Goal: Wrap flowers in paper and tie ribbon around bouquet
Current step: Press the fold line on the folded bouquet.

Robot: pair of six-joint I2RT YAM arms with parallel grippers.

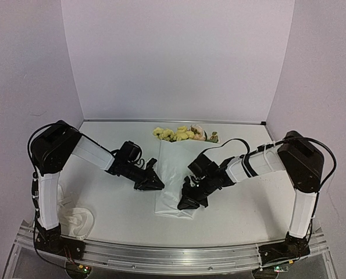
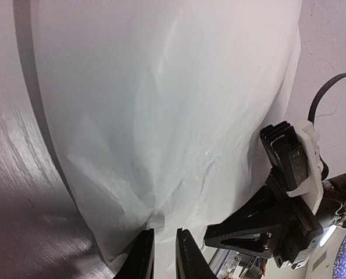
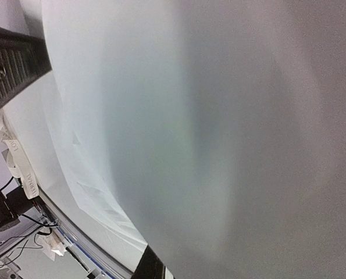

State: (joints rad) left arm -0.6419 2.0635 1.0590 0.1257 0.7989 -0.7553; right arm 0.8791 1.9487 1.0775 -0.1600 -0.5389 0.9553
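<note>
The flowers, yellow and cream blooms, lie at the back of the table. Their stems are hidden under the white paper, which runs toward the near edge. My left gripper is at the paper's left edge. In the left wrist view its tips stand nearly together, and creases in the paper converge on them. My right gripper sits low on the paper's right side. In the right wrist view the blurred paper covers the jaws except for one dark finger. The ribbon lies coiled at the near left.
The left arm's base rises beside the ribbon, whose dark lettering shows in the right wrist view. A metal rail runs along the near edge. White walls close in the back and both sides.
</note>
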